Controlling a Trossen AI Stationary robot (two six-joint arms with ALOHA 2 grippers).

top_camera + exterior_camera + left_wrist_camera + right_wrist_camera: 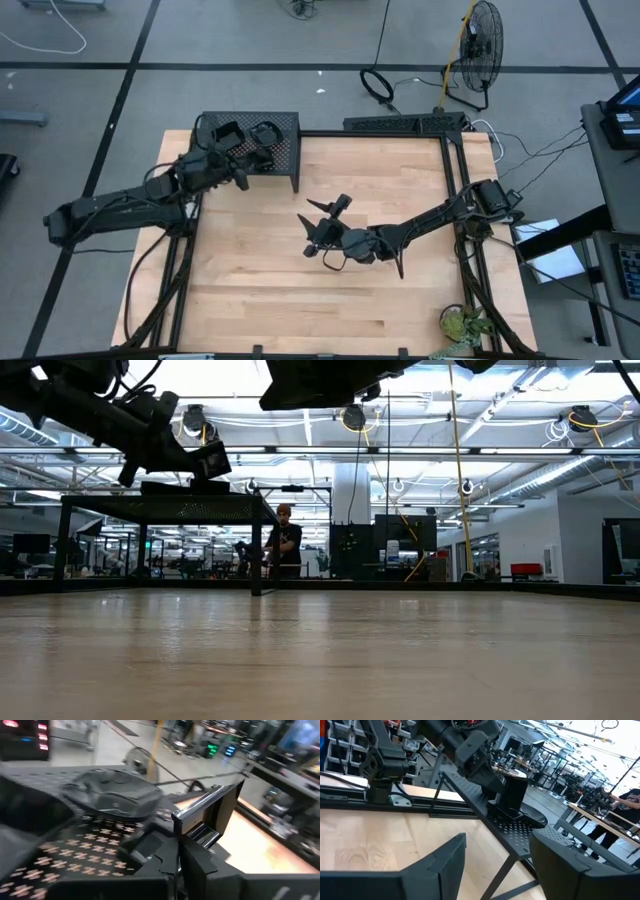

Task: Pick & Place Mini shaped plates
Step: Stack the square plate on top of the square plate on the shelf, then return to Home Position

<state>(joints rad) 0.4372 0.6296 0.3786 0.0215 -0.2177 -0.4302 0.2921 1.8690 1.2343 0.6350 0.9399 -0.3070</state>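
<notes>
A black mesh rack (280, 160) stands at the table's far left. On its top lie a squarish mini plate (228, 133) and a round mini plate (265, 131); the round one also shows in the left wrist view (112, 795). My left gripper (246, 160) is over the rack top, shut on a small square black plate (513, 790). My right gripper (328, 212) hangs open and empty over the middle of the table, its fingers (445, 865) pointing toward the rack. My left gripper pinches the square plate between its two fingers, near one glossy rim (202, 810). The fingers slant down from the table's left. The plate stands on edge below the fingers, close above the rack top. I cannot tell whether its lower edge (512, 806) touches the rack.
Black frame rails (455, 170) run along the table's far and right sides. A green thing (462, 322) lies at the near right corner. Bare wood (300, 300) fills the table's near half. A person (285, 540) stands in the room far behind.
</notes>
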